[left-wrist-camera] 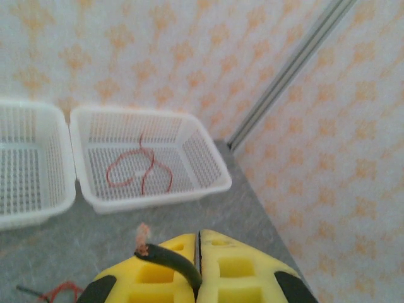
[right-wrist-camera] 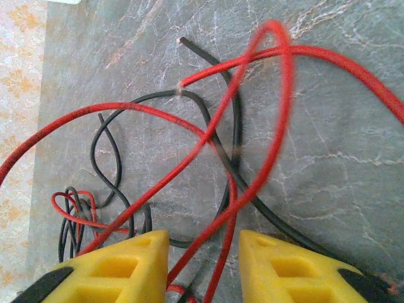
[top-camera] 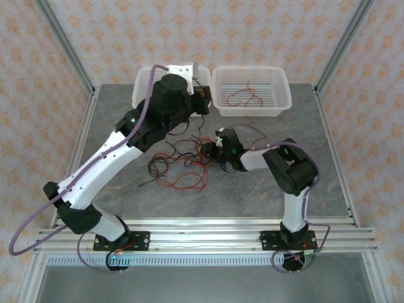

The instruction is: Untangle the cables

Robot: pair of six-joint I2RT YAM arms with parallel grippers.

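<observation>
Red, black cables tangled, left tool clamps one, right tool apart.

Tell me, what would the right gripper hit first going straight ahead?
Most likely the red wire crossing between the open fingers of the right gripper; the grey table seems just behind it.

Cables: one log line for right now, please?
left gripper: shut on black wire | right gripper: open, around red wires | tangle: on table
</observation>
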